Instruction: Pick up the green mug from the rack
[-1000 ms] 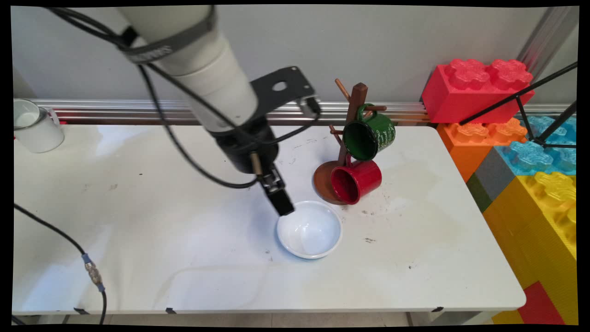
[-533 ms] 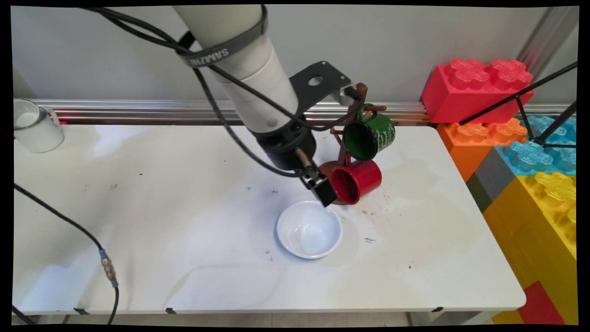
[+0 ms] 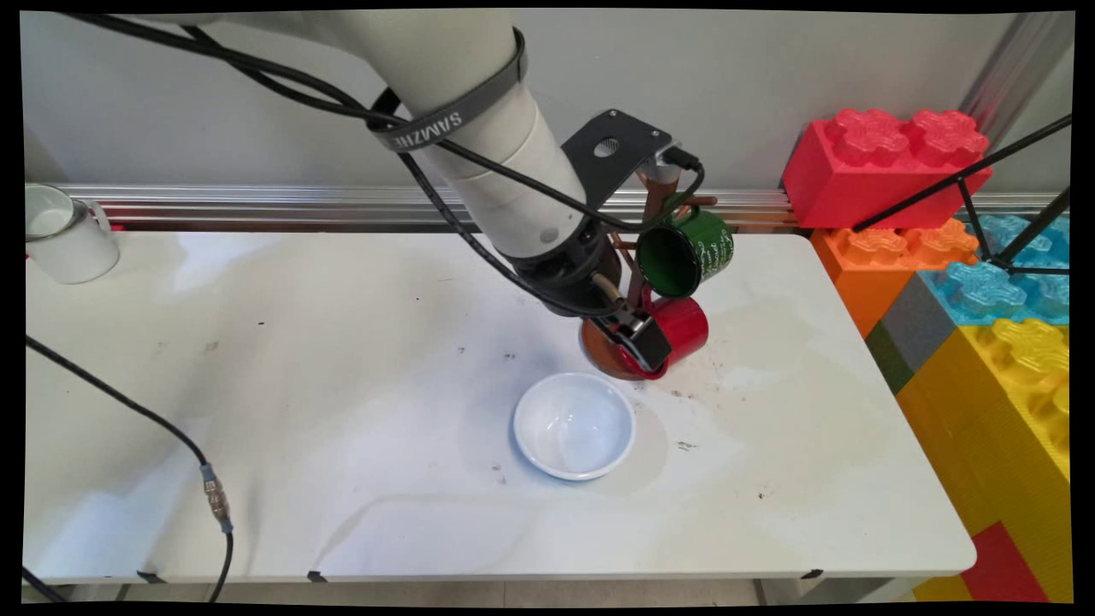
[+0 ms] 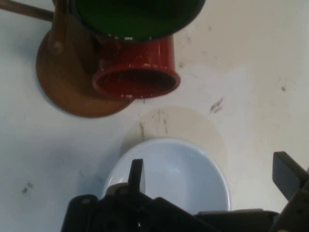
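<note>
The red mug (image 3: pixel 680 329) is hanging on the wooden mug tree (image 3: pixel 659 192) on the bench (image 3: pixel 257 385), under the green mug (image 3: pixel 684 252). The claw (image 3: pixel 648 345), released and empty, is hovering close before it, above the white bowl (image 3: pixel 574 424). A sideways bump may be tipping the tree.

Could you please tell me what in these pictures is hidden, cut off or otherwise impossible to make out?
- Red mug: main view, mouth mostly covered by the gripper; handle unseen in either view.
- Green mug: hand view, cut off by the top edge.
- Mug tree: main view, upper post partly behind the arm's black bracket.
- White bowl: hand view, near rim hidden by the gripper's linkage.
- White mug: main view, contents too small to tell.
</note>
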Tool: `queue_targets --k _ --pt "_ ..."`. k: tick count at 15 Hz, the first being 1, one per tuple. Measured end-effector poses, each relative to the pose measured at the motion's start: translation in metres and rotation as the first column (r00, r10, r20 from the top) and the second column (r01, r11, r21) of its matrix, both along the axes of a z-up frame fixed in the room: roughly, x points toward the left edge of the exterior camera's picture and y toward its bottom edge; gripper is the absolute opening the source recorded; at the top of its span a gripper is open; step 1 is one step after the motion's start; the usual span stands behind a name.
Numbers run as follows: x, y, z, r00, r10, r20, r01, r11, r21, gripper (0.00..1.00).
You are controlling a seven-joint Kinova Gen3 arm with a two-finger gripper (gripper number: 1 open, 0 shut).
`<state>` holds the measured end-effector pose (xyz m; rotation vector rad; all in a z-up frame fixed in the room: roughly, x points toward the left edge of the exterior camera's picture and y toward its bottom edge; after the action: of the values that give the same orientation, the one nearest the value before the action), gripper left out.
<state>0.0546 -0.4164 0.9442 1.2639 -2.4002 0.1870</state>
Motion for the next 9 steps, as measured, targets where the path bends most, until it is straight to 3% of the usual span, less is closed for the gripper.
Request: queue_targets --k 9 --pt "-0.009 -0.015 -0.003 0.989 0.048 -0.141 -0.064 0.992 -0.113 1.0"
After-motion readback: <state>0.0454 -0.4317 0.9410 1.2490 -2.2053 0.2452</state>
